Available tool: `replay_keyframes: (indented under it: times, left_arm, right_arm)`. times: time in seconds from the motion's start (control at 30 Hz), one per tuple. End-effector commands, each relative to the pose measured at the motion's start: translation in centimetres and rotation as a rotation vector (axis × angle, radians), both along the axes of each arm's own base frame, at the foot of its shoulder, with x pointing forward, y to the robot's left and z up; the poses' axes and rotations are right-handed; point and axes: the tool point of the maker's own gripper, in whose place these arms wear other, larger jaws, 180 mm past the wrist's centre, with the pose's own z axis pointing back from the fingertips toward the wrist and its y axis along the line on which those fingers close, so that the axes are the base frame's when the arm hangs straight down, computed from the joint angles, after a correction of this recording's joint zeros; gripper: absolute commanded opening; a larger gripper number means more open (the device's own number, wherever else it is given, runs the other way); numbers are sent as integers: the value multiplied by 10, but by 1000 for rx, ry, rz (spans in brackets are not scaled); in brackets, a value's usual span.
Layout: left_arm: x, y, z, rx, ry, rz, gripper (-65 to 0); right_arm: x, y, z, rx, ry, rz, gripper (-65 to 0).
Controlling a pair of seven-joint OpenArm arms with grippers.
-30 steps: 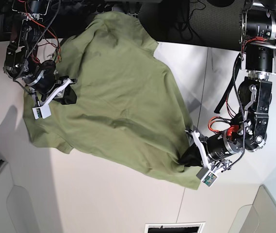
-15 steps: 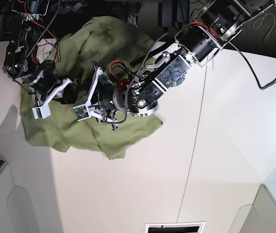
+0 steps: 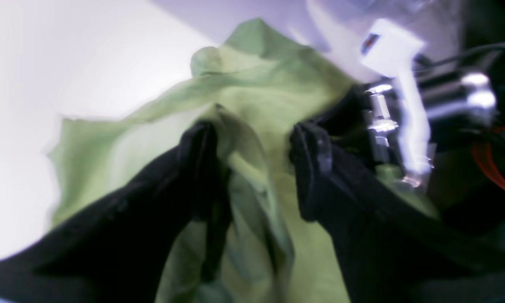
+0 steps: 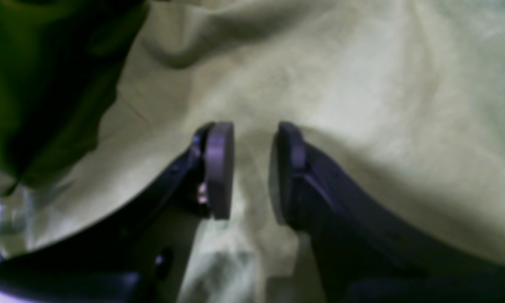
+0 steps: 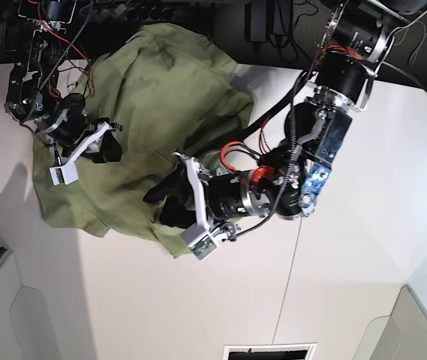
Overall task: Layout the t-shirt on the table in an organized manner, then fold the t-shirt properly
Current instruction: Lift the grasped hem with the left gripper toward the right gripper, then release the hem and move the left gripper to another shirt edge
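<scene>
The olive green t-shirt (image 5: 168, 97) lies bunched and doubled over on the back left of the white table (image 5: 348, 285), its top edge hanging past the table's far edge. My left gripper (image 5: 162, 204) reaches across to the shirt's front edge. In the left wrist view the left gripper (image 3: 256, 168) stands open, with a loose fold of the t-shirt (image 3: 269, 84) draped between the black fingers. My right gripper (image 5: 110, 146) hovers above the shirt's left side. In the right wrist view the right gripper (image 4: 252, 168) has its pads a little apart, and a ridge of the t-shirt (image 4: 362, 84) runs through the gap.
Grey bins stand at the front left corner (image 5: 3, 300) and the front right corner (image 5: 416, 322). A dark slot (image 5: 269, 351) sits at the front edge. A thin seam line (image 5: 296, 247) crosses the tabletop. Cables and dark equipment crowd the far edge.
My left arm swept from the front right across to the left, dragging the shirt's right half over itself, then opened its jaws. The right gripper stayed in place and its pads parted slightly.
</scene>
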Motion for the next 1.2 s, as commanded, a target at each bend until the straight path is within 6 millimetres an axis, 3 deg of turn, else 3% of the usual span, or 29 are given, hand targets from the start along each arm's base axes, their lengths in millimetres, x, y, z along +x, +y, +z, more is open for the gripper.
replay_keyframes:
  times: [0.0, 0.13, 0.33, 0.4, 0.5, 0.67, 0.77, 0.93, 1.17]
  left_arm:
    - [-4, -9, 25, -90, -34, -53, -328]
    - [-35, -22, 16, -126, 39, -151, -328]
    - [-90, -44, -28, 44, 110, -326, -328]
    - [-92, -45, -31, 59, 105, -336, -328]
    - [-77, -42, -18, 15, 85, -297, -328]
    - [-36, -10, 26, -189, 110, -156, -328]
    - [-26, 11, 33, -214, 139, -118, -328]
    - [-25, 46, 7, -120, 171, -62, -328]
    - [-32, 108, -56, 92, 126, 100, -328]
  right_arm:
    - [11, -1, 14, 11, -56, 1, -465]
    - [14, 0, 18, 21, -81, -9, -465]
    - [13, 11, 14, 29, -74, -10, -465]
    - [13, 13, 13, 31, -72, -11, -465]
    - [13, 12, 12, 16, -70, -9, -465]
    - [12, 10, 10, -5, -64, -6, -465]
    - [13, 10, 10, -4, -65, -6, -465]
    - [14, 10, 11, -5, -68, -6, -465]
    - [17, 12, 16, 19, -80, -8, -465]
